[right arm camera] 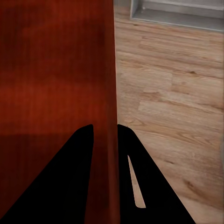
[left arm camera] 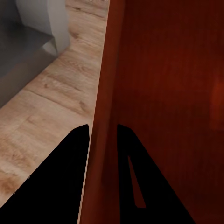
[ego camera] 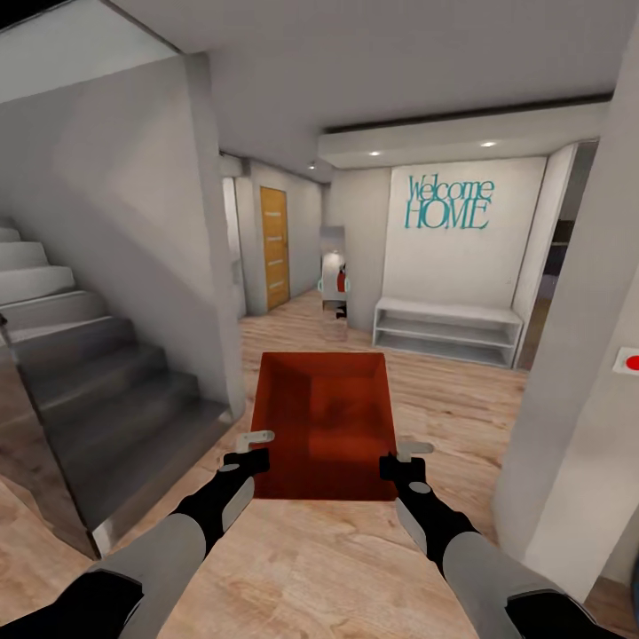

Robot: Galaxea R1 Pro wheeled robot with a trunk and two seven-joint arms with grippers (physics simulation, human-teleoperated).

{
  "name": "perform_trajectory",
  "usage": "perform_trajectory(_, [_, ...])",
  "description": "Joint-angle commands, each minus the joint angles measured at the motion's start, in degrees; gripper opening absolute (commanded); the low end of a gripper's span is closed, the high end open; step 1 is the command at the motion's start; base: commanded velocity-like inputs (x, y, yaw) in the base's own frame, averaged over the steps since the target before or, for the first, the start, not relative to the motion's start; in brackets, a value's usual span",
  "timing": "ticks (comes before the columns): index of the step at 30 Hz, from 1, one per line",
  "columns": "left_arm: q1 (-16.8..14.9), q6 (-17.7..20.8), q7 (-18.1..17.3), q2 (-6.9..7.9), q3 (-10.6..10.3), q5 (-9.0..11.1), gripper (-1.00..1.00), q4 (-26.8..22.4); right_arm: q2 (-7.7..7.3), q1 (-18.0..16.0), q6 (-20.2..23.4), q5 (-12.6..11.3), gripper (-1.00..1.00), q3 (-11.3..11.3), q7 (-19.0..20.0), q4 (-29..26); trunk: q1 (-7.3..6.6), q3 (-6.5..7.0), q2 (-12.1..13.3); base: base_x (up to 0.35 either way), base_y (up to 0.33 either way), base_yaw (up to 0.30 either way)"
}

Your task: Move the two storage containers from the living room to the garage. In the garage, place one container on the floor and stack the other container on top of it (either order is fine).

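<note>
A red-orange open-topped storage container point(ego camera: 325, 426) hangs in front of me above the light wood-plank floor, held by both arms. My left gripper point(ego camera: 256, 451) is shut on its left wall point(left arm camera: 105, 116), one finger on each side of the wall. My right gripper point(ego camera: 401, 458) is shut on its right wall point(right arm camera: 106, 116) in the same way. The container is empty inside. This is a hallway, with neither the living room nor the garage in sight.
A grey staircase point(ego camera: 80, 355) rises at the left in front of a white wall. A white pillar point(ego camera: 577, 373) stands close at the right. Ahead are a low white shelf point(ego camera: 448, 330) under a "Welcome HOME" sign, a mirror point(ego camera: 335, 282), and a wooden door point(ego camera: 274, 247) down the corridor.
</note>
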Motion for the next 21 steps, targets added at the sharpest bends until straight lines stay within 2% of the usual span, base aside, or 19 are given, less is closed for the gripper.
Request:
perform_trajectory(1, [0.0, 0.3, 2.9, 1.32, -0.2, -1.1, -1.0, -0.3, -0.05, -0.1, -0.3, -0.8, -1.0, -1.7, -4.8, 0.2, 0.04, -0.08, -0.1, 0.326, 0.0, 0.0])
perform_trajectory(21, [0.0, 0.3, 2.9, 1.32, -0.3, -1.1, -1.0, -0.3, -0.05, -0.1, -0.3, -0.9, -1.0, -1.7, -4.8, 0.2, 0.04, -0.08, -0.1, 0.326, 0.0, 0.0])
